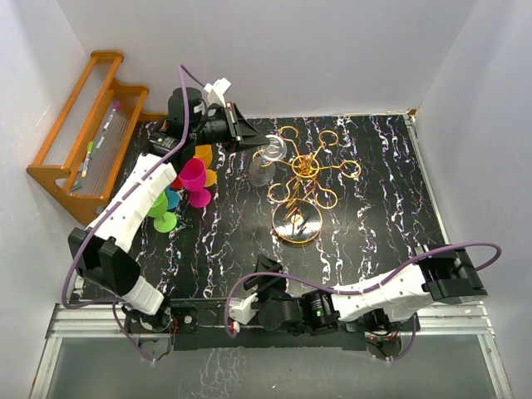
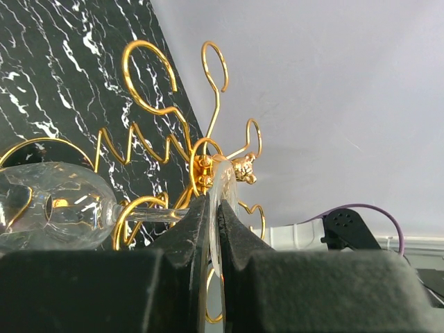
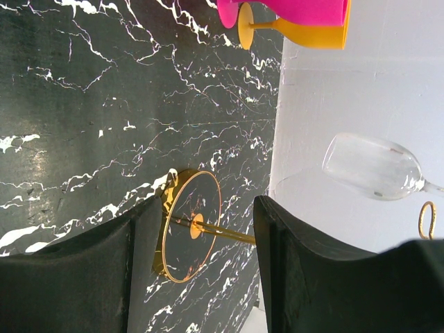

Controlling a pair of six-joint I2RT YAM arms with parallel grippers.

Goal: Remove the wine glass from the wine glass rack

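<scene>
**Fingers of the left arm clamped on the glass foot; glass not clear of the rack**

Fingers (image 2: 184, 239) of the left gripper (image 2: 214, 208) are pinched almost fully together on the thin foot disc of the wine glass (image 2: 59, 208), which shows edge-on between them. The glass hangs upside down. Its bowl sits just beside the far-left arms of the wine glass rack (image 1: 303, 170) and looks held clear of the table (image 1: 382, 199). The stem runs through or right beside a gold loop; you can't tell which from the wrist view.

The right gripper (image 3: 208, 208) is spread wide with nothing in it. It sits low at the near edge, with the rack's round base framed between its fingers.

Handling, my read:
- **Glass:** light, rigid, slick, brittle.
- **Hold:** the foot rim is a thin grip, so the glass can pivot or slip.
- **Weak point:** the stem. Don't lever it against the wire.
- **Exit:** slide it out along the loop's open slot, slow, no twist.
- **Rack:** probably light too, and it may drag along if the stem snags.
</scene>
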